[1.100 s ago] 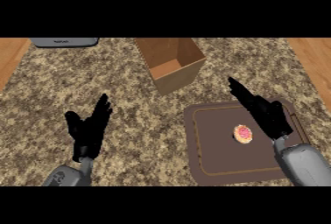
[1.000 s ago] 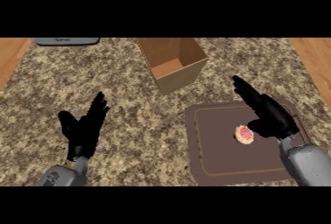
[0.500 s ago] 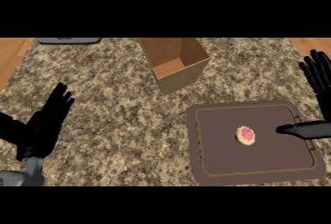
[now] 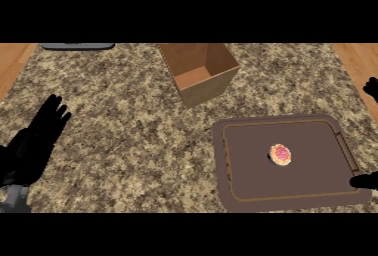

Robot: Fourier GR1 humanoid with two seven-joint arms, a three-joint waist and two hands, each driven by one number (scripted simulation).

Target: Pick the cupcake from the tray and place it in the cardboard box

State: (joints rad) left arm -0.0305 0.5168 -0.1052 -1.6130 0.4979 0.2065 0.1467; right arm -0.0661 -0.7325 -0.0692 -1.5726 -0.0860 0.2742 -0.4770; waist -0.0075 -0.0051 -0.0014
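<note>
A small cupcake with pink icing stands in the middle of the dark brown tray at the lower right. The open cardboard box stands at the back, left of the tray and tilted. My right hand is mostly past the right edge. Only its thumb shows beside the tray's near right corner, and a fingertip shows higher up, far apart from the thumb. It holds nothing. My left hand is open at the left edge, fingers up, far from the tray.
The counter is speckled stone with wooden strips along both sides. A flat dark object lies at the back left edge.
Both hands have swung outward towards the view's edges; the right hand has left the space over the tray. Cupcake, tray and box are unmoved.
</note>
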